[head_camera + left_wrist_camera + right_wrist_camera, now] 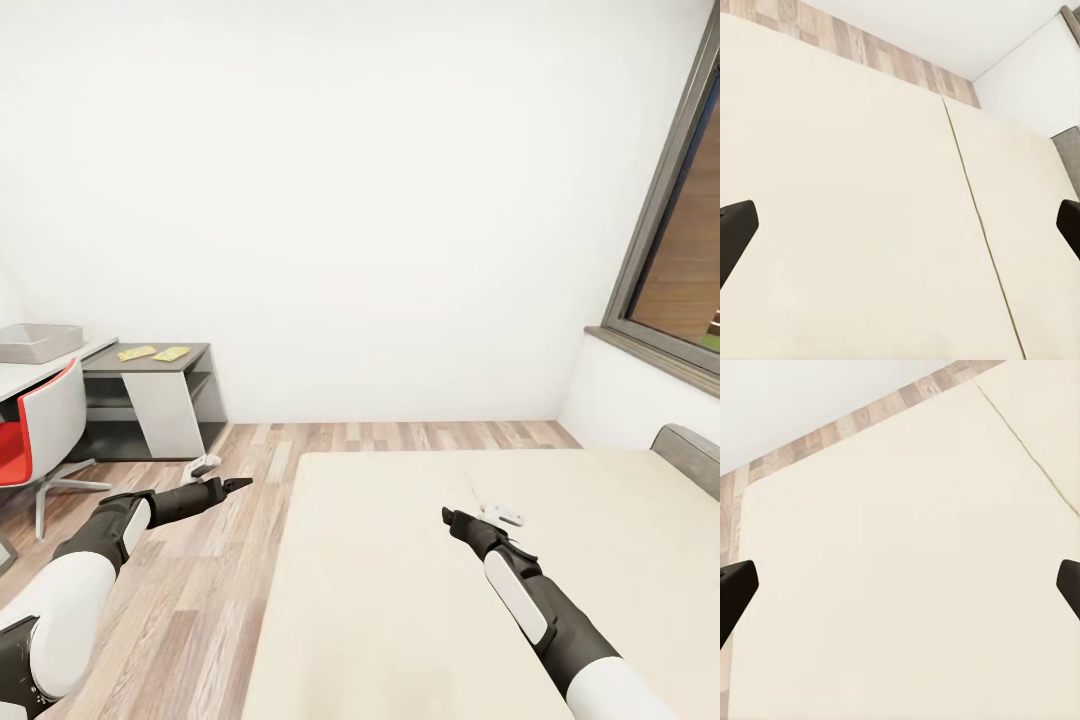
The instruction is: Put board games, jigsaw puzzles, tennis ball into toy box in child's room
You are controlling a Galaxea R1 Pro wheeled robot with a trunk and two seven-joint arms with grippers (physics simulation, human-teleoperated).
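Note:
The bed [420, 560] lies before me with a bare beige mattress, and no board games show on the part in view. At the far left, the grey toy box [40, 342] stands on the pale table [30, 372]. Two yellowish jigsaw puzzles [137, 352] [171, 353] lie flat on the lower dark cabinet top. The tennis ball is out of view. My left gripper [240, 484] hangs over the floor just left of the bed, and my right gripper [450, 516] hovers over the mattress. In both wrist views the gripper [900, 225] [900, 585] is open and empty above the mattress.
A red and white swivel chair [30, 430] stands at the table. The grey headboard [690, 450] is at the bed's right end, under a dark-framed window [670, 250]. Wood plank floor [200, 600] runs between the bed and the desk.

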